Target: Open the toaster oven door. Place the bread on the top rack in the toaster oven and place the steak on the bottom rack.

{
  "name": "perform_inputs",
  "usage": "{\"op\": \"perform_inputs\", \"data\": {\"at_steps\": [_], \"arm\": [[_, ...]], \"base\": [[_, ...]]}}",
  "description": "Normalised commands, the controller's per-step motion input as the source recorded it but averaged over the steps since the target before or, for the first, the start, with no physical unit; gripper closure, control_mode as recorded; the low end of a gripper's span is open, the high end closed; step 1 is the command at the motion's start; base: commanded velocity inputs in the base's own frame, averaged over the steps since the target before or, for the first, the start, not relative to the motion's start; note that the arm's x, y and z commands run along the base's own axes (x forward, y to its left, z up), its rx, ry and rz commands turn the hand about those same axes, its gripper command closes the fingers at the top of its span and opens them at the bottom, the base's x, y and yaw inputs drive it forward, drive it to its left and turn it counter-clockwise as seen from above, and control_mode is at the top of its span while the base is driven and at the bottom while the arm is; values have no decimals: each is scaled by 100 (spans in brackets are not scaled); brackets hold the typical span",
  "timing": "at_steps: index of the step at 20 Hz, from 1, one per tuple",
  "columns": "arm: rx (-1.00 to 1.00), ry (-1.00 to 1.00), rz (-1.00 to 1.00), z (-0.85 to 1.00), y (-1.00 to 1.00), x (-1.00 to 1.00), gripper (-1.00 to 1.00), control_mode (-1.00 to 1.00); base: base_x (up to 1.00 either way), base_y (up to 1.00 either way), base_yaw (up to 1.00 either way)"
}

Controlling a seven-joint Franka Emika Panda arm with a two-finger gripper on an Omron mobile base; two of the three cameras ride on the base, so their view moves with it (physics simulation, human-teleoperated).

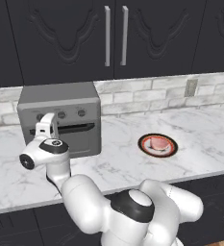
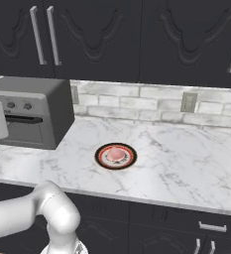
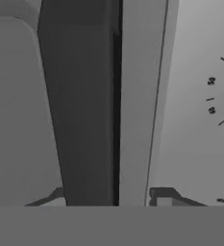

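Black bar handle point(image 3: 84, 105) sits between the half-closed gripper point(image 3: 106, 196) fingertips, not visibly clamped; close squarely, then pull the toaster oven door point(image 1: 80, 137) down.

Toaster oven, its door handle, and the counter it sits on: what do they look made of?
The toaster oven looks like brushed grey metal: flat, matte, evenly grey panels. The door handle is a black bar, either plastic or coated metal; it shows no shine to settle it. The counter looks like polished white marble or a marble-look laminate, given its grey veining.
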Motion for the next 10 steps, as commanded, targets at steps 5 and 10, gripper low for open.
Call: {"op": "perform_inputs", "data": {"at_steps": [5, 10], "arm": [[0, -4, 0, 10, 0, 18, 100, -100], [0, -2, 0, 12, 0, 15, 100, -100]], "base": [[0, 0, 0], [0, 0, 0]]}}
